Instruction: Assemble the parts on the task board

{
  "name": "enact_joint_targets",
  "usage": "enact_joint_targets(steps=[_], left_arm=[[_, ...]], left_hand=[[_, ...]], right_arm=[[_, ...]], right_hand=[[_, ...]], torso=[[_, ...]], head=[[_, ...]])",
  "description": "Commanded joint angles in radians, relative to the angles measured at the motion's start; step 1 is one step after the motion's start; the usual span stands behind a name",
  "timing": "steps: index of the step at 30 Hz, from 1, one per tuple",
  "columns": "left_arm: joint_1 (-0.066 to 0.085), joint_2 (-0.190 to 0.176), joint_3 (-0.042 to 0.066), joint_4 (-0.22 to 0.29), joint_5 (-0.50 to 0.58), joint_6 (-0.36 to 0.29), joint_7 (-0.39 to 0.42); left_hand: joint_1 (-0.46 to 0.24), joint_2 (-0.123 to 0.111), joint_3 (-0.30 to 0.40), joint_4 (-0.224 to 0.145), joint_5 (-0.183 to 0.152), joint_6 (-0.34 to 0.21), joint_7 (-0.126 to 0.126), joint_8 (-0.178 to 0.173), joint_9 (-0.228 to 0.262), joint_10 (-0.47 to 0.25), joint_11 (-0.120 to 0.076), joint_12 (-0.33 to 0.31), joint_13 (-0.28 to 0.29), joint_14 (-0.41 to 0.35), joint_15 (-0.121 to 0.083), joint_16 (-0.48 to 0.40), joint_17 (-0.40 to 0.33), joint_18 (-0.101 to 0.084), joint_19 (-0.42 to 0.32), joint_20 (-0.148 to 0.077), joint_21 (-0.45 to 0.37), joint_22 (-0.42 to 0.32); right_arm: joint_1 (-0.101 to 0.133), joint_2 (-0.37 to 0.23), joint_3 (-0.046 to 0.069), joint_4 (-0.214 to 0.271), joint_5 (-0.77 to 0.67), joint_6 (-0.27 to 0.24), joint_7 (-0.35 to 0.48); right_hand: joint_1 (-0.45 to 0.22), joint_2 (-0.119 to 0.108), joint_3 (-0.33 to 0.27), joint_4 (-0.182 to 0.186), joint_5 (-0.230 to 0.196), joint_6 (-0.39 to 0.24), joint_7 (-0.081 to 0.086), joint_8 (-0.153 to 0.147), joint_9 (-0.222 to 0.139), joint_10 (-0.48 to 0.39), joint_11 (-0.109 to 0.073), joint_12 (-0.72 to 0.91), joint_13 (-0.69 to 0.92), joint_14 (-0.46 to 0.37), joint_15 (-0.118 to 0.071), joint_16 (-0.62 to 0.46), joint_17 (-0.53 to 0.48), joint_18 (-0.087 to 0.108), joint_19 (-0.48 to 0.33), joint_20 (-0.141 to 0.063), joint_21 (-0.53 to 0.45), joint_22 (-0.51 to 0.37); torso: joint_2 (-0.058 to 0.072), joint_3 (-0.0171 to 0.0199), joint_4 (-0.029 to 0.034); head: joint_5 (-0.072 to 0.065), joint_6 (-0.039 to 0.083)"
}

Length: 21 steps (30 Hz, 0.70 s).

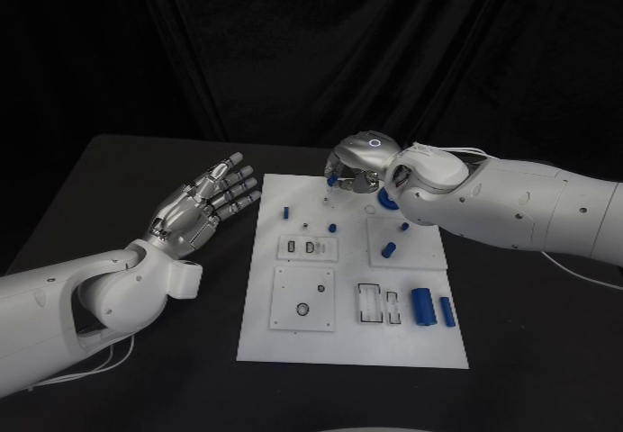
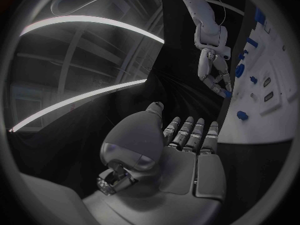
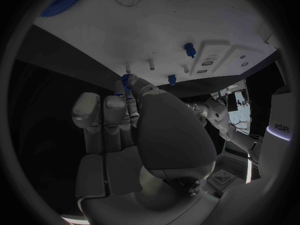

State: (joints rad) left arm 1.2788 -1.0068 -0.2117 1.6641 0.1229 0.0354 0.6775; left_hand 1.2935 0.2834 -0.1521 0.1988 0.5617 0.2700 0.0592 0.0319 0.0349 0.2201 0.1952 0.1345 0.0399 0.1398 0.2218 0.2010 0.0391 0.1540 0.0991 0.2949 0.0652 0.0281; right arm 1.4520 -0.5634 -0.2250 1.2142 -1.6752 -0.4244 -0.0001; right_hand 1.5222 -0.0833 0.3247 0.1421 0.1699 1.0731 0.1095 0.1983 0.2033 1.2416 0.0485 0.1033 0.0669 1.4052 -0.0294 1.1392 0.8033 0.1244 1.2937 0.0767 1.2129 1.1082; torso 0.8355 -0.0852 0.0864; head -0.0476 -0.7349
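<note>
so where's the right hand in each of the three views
Head view: the right hand is over the far edge of the task board, fingers curled round a small blue part.
Left wrist view: it hangs from its white arm beside the board's edge.
Right wrist view: it fills the middle, fingertips at the blue part.
Shared landmark: the white task board.
</note>
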Motion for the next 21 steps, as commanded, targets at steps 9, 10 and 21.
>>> enact_joint_targets(steps=[9,10,21], left_arm=[[0.001,0.001,0.001,0.000,-0.003,0.021,0.161],[0.001,0.000,0.001,-0.001,-0.003,0.022,0.160],[0.001,0.002,0.001,-0.005,0.001,0.026,0.156]], left_hand=[[0.005,0.004,0.006,-0.001,0.005,-0.001,0.008,0.005,0.001,0.000,0.005,0.004,0.001,-0.003,0.007,0.004,0.001,-0.021,0.005,-0.001,0.003,0.001],[0.005,0.004,0.007,-0.001,0.005,-0.001,0.009,0.005,0.001,0.000,0.005,0.004,0.001,-0.003,0.007,0.004,0.001,-0.021,0.005,-0.001,0.003,0.001],[0.005,0.001,0.010,-0.005,0.005,0.000,0.011,0.005,0.001,-0.004,0.005,0.003,0.001,-0.004,0.008,0.005,0.001,-0.023,0.006,-0.001,0.004,0.001]], right_arm=[[-0.011,0.003,0.001,-0.011,-0.012,0.025,-0.028],[-0.012,0.005,0.001,-0.013,-0.012,0.026,-0.028],[-0.021,0.016,0.001,-0.028,-0.012,0.032,-0.025]], right_hand=[[0.001,-0.001,0.007,0.000,0.004,-0.007,0.001,-0.010,0.087,-0.002,0.007,-0.011,0.002,-0.004,0.007,-0.009,-0.007,-0.013,-0.003,0.007,-0.009,-0.004],[0.001,-0.001,0.007,0.000,0.004,-0.007,0.001,-0.010,0.087,-0.002,0.007,-0.011,0.002,-0.004,0.007,-0.009,-0.007,-0.013,-0.003,0.007,-0.009,-0.004],[-0.002,-0.002,0.010,0.002,0.001,-0.012,0.001,-0.016,0.087,-0.005,0.009,-0.020,0.002,-0.010,0.009,-0.017,-0.017,-0.012,-0.009,0.009,-0.015,-0.009]], torso=[[0.001,-0.0008,0.0008],[0.001,-0.0004,0.0001],[0.001,-0.0001,0.0014]], head=[[-0.005,-0.007],[-0.006,-0.008],[-0.014,-0.014]])
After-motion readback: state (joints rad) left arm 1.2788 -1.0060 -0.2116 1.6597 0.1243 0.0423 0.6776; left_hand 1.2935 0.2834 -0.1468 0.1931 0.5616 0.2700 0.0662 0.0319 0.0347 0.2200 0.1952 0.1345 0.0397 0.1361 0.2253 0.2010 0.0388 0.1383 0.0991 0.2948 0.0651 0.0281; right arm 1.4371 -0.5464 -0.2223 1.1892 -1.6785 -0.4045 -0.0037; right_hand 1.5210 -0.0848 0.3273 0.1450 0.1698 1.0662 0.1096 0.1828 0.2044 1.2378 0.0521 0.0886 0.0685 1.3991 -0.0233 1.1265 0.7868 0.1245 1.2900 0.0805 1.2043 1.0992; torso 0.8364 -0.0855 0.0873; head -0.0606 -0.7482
